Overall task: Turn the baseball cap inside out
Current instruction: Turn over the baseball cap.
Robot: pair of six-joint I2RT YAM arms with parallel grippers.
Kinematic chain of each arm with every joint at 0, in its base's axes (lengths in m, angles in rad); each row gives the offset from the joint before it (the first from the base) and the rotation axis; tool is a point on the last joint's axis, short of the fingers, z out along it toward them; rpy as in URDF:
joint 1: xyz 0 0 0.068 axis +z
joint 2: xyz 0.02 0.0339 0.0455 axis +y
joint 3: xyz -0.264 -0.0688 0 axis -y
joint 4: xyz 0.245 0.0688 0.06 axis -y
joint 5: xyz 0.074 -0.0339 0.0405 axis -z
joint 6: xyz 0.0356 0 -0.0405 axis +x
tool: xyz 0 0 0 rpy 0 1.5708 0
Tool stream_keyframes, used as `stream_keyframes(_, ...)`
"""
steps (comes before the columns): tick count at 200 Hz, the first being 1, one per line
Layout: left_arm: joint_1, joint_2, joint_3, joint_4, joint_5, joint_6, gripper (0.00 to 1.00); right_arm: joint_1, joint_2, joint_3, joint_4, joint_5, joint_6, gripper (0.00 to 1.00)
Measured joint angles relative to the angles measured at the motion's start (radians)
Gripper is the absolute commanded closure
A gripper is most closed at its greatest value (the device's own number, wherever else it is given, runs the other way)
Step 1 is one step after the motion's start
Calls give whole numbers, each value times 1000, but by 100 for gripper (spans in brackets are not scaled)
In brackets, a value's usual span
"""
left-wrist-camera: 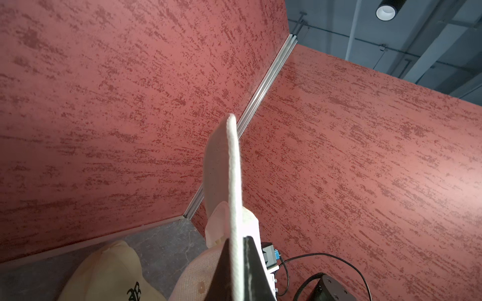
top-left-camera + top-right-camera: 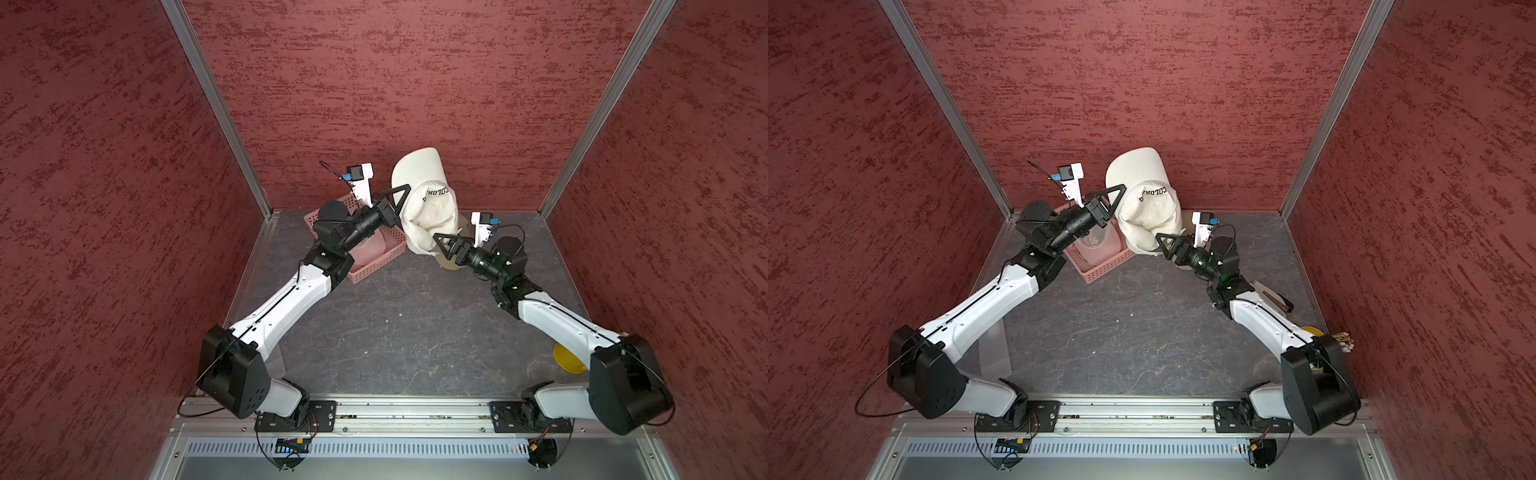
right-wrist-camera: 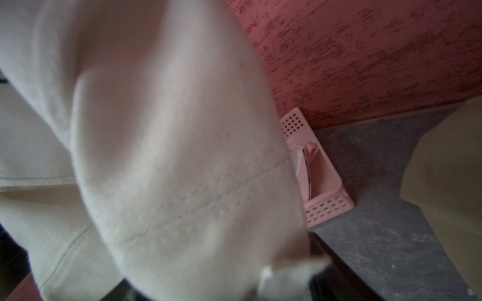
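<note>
The left gripper [image 2: 402, 195] had its jaws pressed together on the edge of the brim [image 1: 233, 166] of the white baseball cap [image 2: 428, 210], seen edge-on in the left wrist view. The right gripper [image 2: 441, 245] sat at the lower edge of the crown. Cap cloth filled much of the right wrist view, so whether its jaws were spread or pinching could not be told. The cap hung clear of the table [image 2: 395, 332] at far centre, between both grippers, brim uppermost, black lettering facing up. A pink basket [image 2: 376, 266] stood far left under the left arm. A tan cap [image 1: 104, 271] lay on the table beneath the right gripper.
</note>
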Motion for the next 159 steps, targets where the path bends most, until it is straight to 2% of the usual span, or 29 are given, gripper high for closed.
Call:
stream_keyframes(35,-3,3,0,-8,-5,56,100,4,84,0,225,-64,90,19)
stream_keyframes(60,-6,15,0,-7,2,58,100,17,160,0,409,-109,159,19)
stream_keyframes(78,-6,31,0,-5,18,46,100,34,198,2,475,-132,190,21)
stream_keyframes(89,-7,40,0,-3,33,34,100,44,212,7,492,-140,196,28)
stream_keyframes(97,-7,45,0,-2,43,26,100,52,220,11,506,-148,198,38)
stream_keyframes(110,-7,51,2,4,56,8,100,59,229,24,531,-163,210,61)
stream_keyframes(119,-7,51,2,11,59,-5,100,60,233,32,558,-174,225,71)
stream_keyframes(141,6,51,2,45,61,-44,100,60,234,35,645,-194,253,82)
stream_keyframes(159,32,51,2,56,75,-97,100,60,220,35,693,-211,262,86)
